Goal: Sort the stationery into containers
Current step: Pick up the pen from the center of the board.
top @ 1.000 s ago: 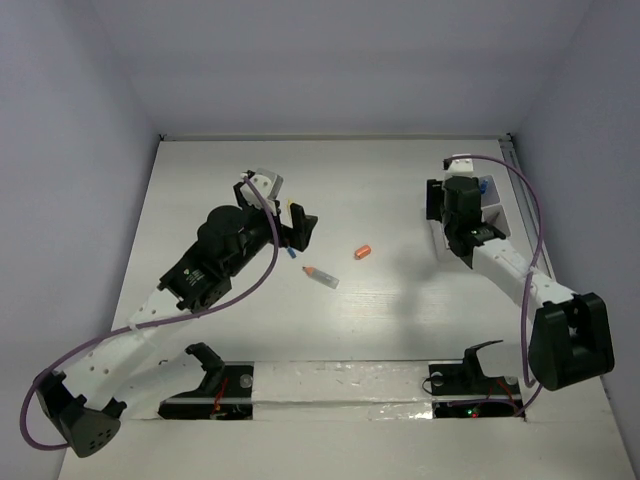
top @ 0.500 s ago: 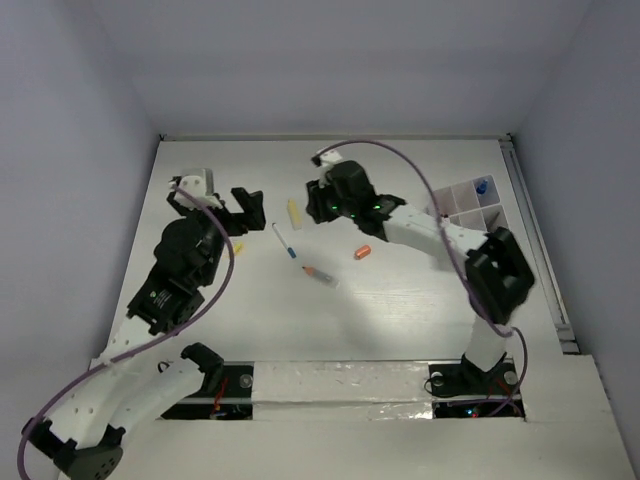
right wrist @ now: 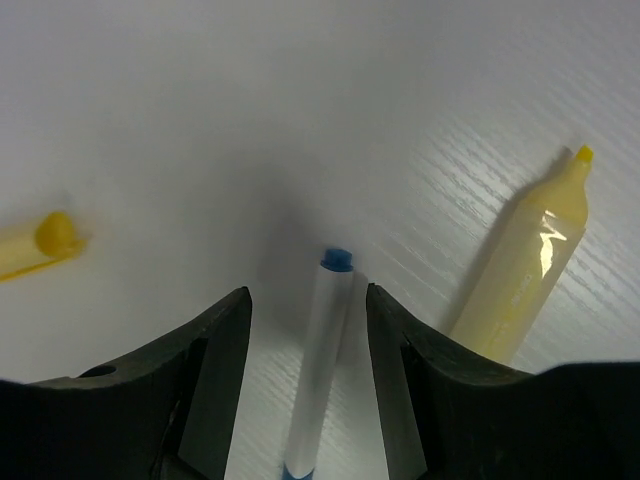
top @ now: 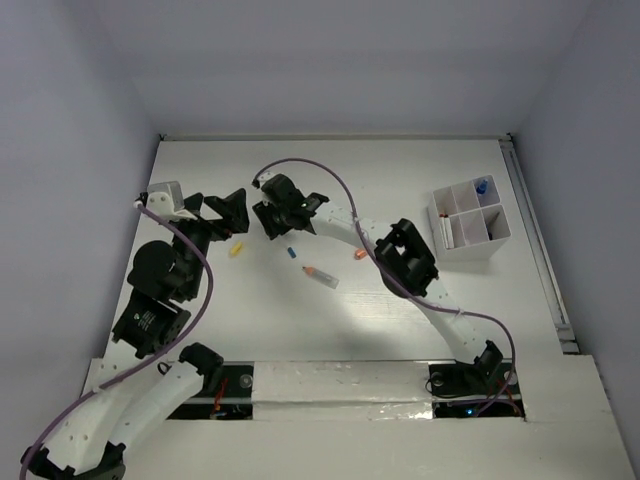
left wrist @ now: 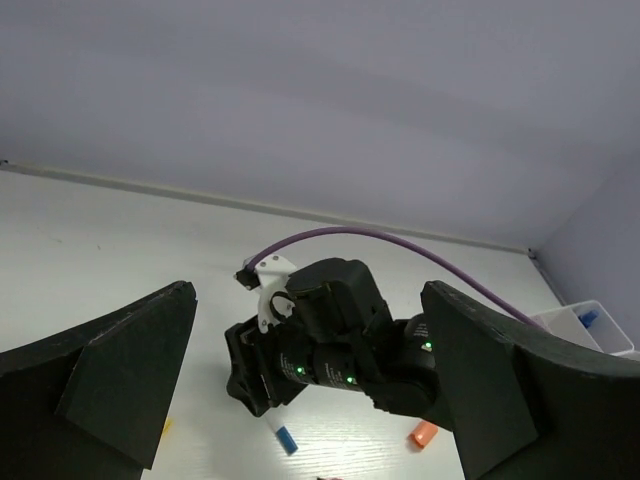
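Note:
My right gripper reaches across to the table's left centre, open and low over a white blue-tipped pen. Its jaws stand on either side of the pen without closing. The pen's blue end shows below the gripper. A cream-yellow stick lies just right of the jaws. My left gripper is open and empty, just left of the right gripper. An orange cap and an orange-tipped crayon lie mid-table. The white organizer box stands far right.
A small yellow piece lies below my left gripper and also shows in the right wrist view. A blue item sits in the organizer's back compartment. The right arm's elbow hangs over mid-table.
My right arm swung from the organizer across to the left centre and came down over the blue-tipped pen. My left arm drew back to the left.

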Robot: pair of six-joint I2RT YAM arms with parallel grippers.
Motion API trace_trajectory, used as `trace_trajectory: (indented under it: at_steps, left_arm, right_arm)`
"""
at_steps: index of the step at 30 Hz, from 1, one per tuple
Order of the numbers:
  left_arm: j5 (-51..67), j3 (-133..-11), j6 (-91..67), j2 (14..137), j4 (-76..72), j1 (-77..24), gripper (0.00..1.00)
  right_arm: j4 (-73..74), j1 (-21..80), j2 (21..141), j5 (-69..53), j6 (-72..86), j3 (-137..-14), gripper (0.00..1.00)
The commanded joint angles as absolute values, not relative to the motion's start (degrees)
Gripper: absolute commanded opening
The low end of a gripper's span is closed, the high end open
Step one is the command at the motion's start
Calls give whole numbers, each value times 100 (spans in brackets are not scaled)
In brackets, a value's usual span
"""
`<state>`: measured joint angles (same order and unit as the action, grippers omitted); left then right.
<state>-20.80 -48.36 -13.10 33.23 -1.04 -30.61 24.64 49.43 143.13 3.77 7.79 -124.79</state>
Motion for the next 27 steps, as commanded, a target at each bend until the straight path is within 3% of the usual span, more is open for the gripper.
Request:
trace_trajectory:
  at_steps: [1, 5, 7, 14, 19, 22, 27]
  left_arm:
    - [-1837, -4922, -1283, 3358, -325, -2997, 95]
    - [-1802, -4913, -1292, 3296, -343, -2997, 95]
    - [-1758, -4904, -1283, 3270, -360, -2997, 95]
    - [-1679, -4878, -1283, 3129, -396, -2997, 95]
    - [-1468, -4904, -1318, 3173, -396, -2936, 95]
    - [-1459, -4878, -1318, 3138, -413, -2936, 95]
    - [-1073, -4834, -1292, 3059, -527, -2936, 96]
  right_arm:
    - [2883, 4975, 14317, 606, 642, -12806, 55]
    - [3049, 5098, 14493, 808, 571, -12753, 53]
    - [3015, 5150, 14546, 748, 589, -12630, 47]
    - [2980, 5265, 14801, 1019, 606, -12762, 1]
    - [2006, 5265, 14450, 748, 702, -12630, 0]
    - [891, 5081, 13652, 212, 992, -12209, 0]
    - [-1263, 4730, 11774, 44, 1370, -10473, 0]
